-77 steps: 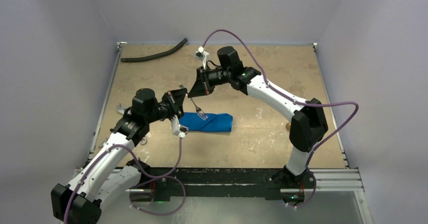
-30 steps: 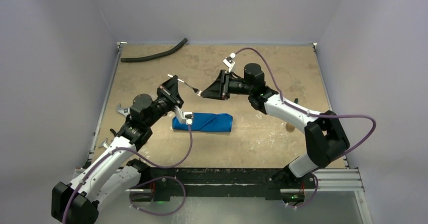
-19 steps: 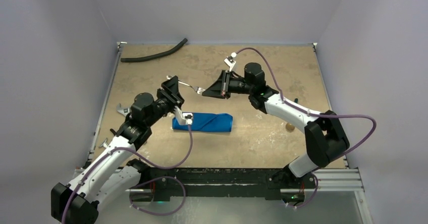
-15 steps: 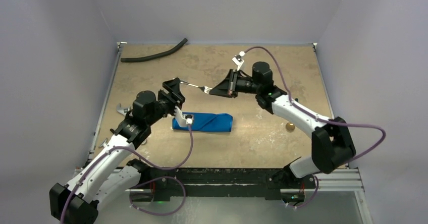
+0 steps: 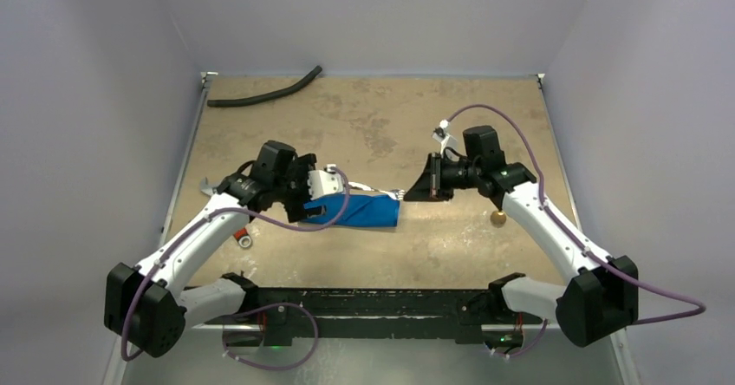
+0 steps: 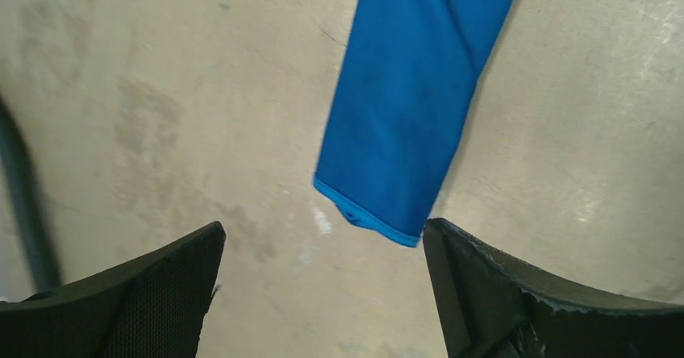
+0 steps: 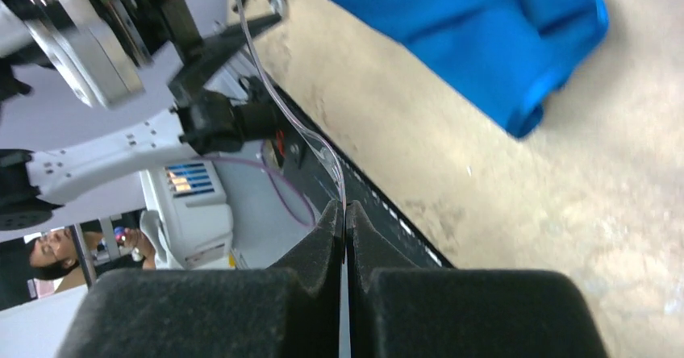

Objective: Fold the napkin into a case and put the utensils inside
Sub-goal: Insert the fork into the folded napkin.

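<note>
The napkin (image 5: 364, 210) lies folded into a narrow blue pouch mid-tabletop (image 5: 390, 125). The fork (image 5: 379, 192) hangs just above its far edge, one end clenched in the jaws of the right gripper (image 5: 416, 191). The left gripper (image 6: 323, 231) hovers over the napkin's left end, jaws spread wide and holding nothing. The spoon (image 5: 498, 218) lies near the right arm.

The left arm bends from the near left toward the centre; the left tool (image 6: 323, 249) points down, jaws wide apart. The right arm reaches in from the right; the right tool (image 7: 345, 213) is held up, pressed together on the fork (image 5: 387, 192)
</note>
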